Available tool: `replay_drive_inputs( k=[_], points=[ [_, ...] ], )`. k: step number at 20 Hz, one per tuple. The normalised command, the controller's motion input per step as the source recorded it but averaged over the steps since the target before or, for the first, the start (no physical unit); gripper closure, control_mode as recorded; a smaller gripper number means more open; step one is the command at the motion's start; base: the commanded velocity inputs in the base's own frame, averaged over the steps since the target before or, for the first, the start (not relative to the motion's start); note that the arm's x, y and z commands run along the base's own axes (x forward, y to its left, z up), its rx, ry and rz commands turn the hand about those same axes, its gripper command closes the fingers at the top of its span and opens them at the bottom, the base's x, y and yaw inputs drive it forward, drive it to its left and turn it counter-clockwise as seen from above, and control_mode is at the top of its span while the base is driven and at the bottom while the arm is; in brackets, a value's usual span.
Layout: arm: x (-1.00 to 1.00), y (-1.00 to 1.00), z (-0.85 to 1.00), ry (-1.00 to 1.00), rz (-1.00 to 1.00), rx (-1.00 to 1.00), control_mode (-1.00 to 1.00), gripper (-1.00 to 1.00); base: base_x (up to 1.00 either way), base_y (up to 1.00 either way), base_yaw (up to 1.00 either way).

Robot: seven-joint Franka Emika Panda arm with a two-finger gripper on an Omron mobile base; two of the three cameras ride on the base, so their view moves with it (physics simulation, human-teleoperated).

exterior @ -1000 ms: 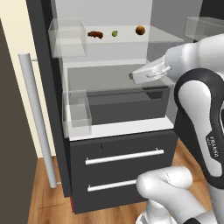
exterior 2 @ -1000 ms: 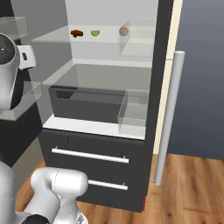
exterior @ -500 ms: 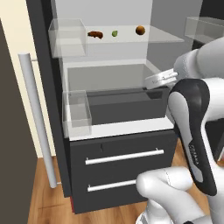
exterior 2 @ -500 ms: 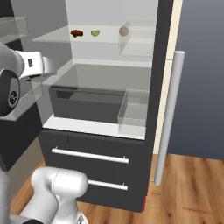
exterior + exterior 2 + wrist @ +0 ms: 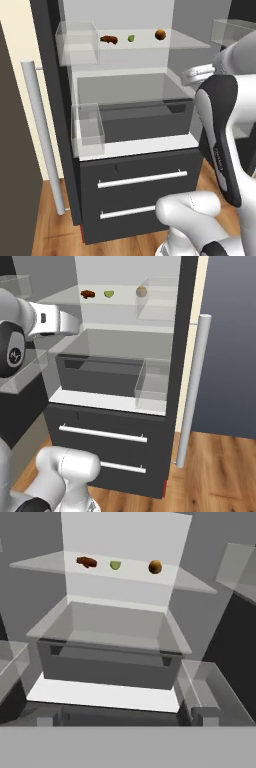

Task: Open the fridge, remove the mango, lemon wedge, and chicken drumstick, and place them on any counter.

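While both doors stand swung wide, the fridge [image 5: 135, 165] shows its lit interior, as labelled below.

Fridge doors: open to either side; a long silver bar handle [image 5: 44, 135] hangs on the left door, another [image 5: 192, 391] on the right door.
Glass shelf [image 5: 190, 582]: upper level of the interior; it carries all three foods in a row, each apart from the next.
Chicken drumstick [image 5: 109, 39]: reddish-brown, left end of the row; also seen at [image 5: 88, 293] and [image 5: 86, 561].
Lemon wedge [image 5: 131, 38]: small, yellow-green, between the other two; [image 5: 109, 293], [image 5: 115, 565].
Mango [image 5: 160, 34]: round, orange, right end of the row; [image 5: 141, 291], [image 5: 155, 567].
Crisper box [image 5: 107, 657]: clear-lidded grey bin below the shelf.
Door bins [image 5: 87, 131]: transparent, on the inner faces of the doors.
Lower drawers [image 5: 142, 179]: two, dark, closed, each with a silver bar.
Gripper [image 5: 127, 716]: fingers [image 5: 202, 714] spread wide and holding nothing, at a height between the crisper box and the glass shelf, well short of the foods.
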Motion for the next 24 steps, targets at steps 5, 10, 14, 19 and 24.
replay_drive_inputs(
  k=[5, 10, 14, 19, 24],
  points=[
    [0.00, -0.62, 0.14, 0.00, -0.15, 0.00, -1.00, -1.00, 0.00, 0.00, 0.00],
    [0.01, -0.25, 0.04, 0.01, -0.07, 0.00, -1.00, -1.00, 0.00, 0.00, 0.00],
    [-0.02, 0.00, 0.00, 0.01, -0.02, 0.00, -1.00, -1.00, 0.00, 0.00, 0.00],
    [0.06, 0.00, 0.00, -0.14, -0.01, 0.00, -1.00, -1.00, 0.00, 0.00, 0.00],
    [0.13, 0.01, 0.00, -0.10, 0.04, 0.00, -1.00, -1.00, 0.00, 0.00, 0.00]
  ],
)
